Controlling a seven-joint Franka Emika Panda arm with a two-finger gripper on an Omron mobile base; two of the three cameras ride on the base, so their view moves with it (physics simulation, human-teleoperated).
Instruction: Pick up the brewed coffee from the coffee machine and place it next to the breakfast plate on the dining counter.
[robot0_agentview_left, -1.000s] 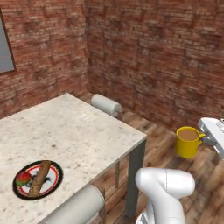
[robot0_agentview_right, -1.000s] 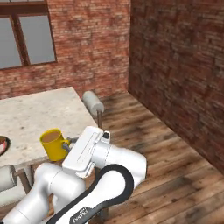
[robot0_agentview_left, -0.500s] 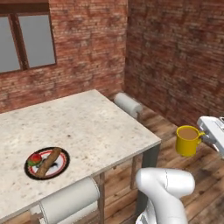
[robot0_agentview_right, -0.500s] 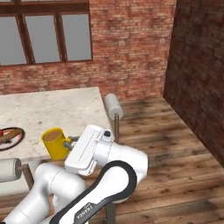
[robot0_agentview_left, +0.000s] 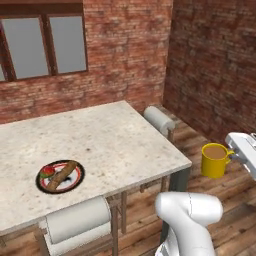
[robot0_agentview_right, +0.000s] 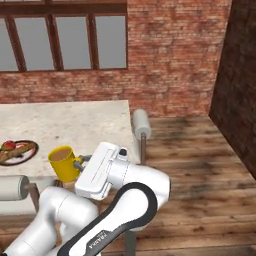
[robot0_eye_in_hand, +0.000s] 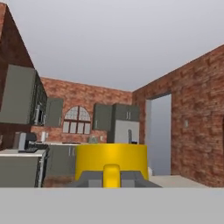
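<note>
My jaws pinch the mug (robot0_agentview_left: 215, 160) by its handle, off beside the desk (robot0_agentview_left: 115, 140); the handle hides the contact. The plate (robot0_agentview_right: 19, 151) is cut off at the right view's edge.

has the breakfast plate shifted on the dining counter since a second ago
No. The base is driving, so the whole view shifts; the breakfast plate keeps its place near the dining counter's front edge.

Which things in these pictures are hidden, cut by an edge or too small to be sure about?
- Jaws: in the hand view the mug handle covers the contact; the right base view hides it behind the white hand.
- Coffee level: the hand view sees the mug from the side, so the liquid is hidden.
- Breakfast plate: cut by the left edge of the right base view.
- Food on the plate: too small in the left base view to name.
</note>
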